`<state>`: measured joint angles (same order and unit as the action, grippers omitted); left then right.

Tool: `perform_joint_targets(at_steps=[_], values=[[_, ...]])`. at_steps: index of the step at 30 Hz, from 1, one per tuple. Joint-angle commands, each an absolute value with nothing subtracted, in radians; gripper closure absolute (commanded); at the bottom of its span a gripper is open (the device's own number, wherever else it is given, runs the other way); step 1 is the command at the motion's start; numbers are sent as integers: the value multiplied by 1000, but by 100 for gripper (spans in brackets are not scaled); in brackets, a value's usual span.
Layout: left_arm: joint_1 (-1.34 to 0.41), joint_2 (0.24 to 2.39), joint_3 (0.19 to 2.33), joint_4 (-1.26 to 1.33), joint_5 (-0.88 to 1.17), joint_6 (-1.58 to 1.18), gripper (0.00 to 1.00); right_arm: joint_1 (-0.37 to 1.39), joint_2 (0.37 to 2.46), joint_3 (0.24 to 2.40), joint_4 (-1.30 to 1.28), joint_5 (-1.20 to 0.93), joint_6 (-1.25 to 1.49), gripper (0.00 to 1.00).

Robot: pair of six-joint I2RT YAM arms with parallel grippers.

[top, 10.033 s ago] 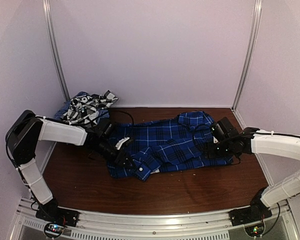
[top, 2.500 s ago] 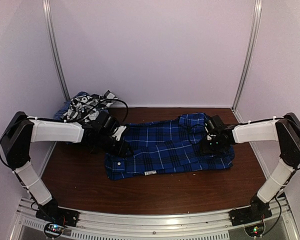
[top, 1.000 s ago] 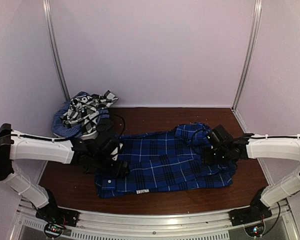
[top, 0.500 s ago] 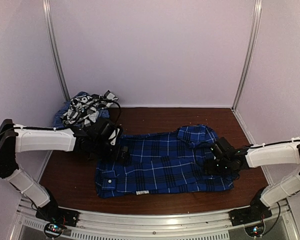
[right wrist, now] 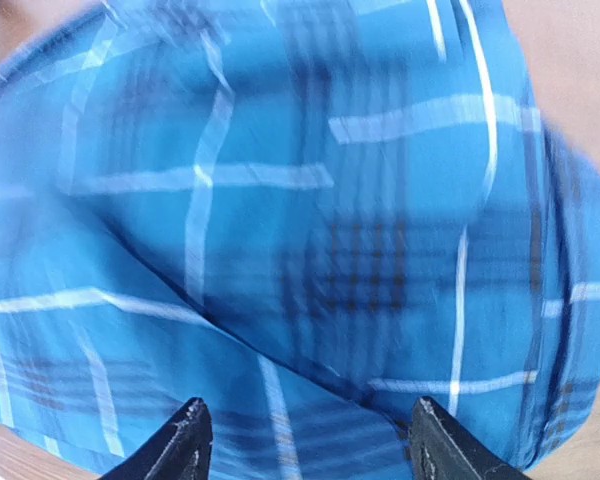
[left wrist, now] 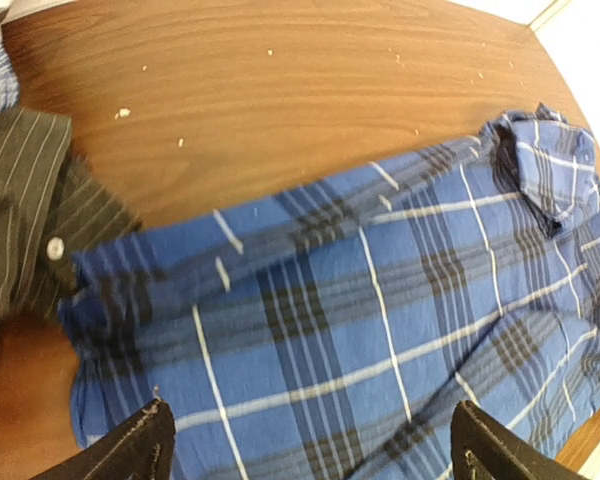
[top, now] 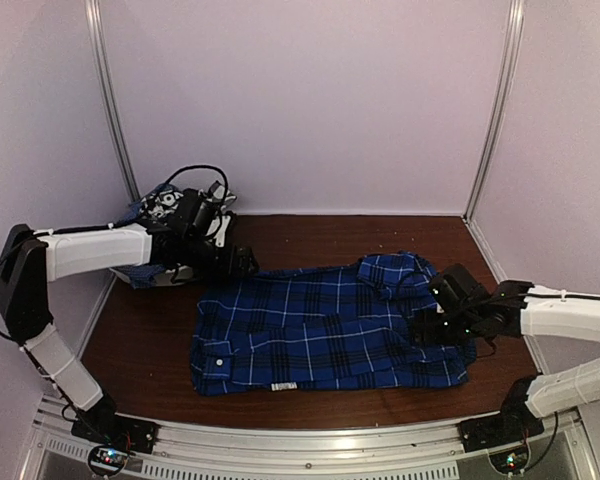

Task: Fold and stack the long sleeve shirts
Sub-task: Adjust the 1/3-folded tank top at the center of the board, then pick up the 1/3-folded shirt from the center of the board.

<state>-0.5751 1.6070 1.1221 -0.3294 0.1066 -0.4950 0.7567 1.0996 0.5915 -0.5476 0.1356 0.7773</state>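
Note:
A royal-blue plaid long sleeve shirt point(top: 320, 330) lies spread flat across the middle of the brown table, its collar point(top: 392, 270) at the back right. My left gripper point(top: 242, 262) hovers open just off the shirt's back left corner. In the left wrist view the gripper point(left wrist: 315, 450) has both fingertips wide apart above the plaid cloth point(left wrist: 360, 300), with nothing between them. My right gripper point(top: 425, 328) is over the shirt's right side. In the right wrist view the gripper point(right wrist: 315, 445) stands open close above the blurred blue cloth point(right wrist: 310, 200), holding nothing.
Several other shirts are heaped at the back left corner point(top: 160, 203), partly hidden by my left arm. A dark pinstripe shirt point(left wrist: 30, 200) touches the blue shirt's left edge. Bare wood point(top: 310, 235) shows behind the shirt. Walls close in on three sides.
My left gripper opened, let go of the shirt's left end and drew back toward the heap. The shirt now lies flat. My right gripper shifted slightly toward the front right.

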Motion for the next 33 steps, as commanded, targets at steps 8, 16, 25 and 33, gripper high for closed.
perform_joint_targets(at_steps=[8, 16, 25, 33], values=[[-554, 1816, 1380, -455, 42, -89, 3, 644, 1272, 875, -591, 173, 548, 31], [-554, 1908, 1454, -578, -82, 181, 2, 467, 1324, 992, -556, 26, 436, 30], [-554, 2049, 1557, -584, -131, 275, 16, 369, 1567, 1128, -466, -80, 360, 30], [-554, 2113, 1594, -604, -167, 311, 30, 346, 1759, 1216, -434, -109, 336, 38]])
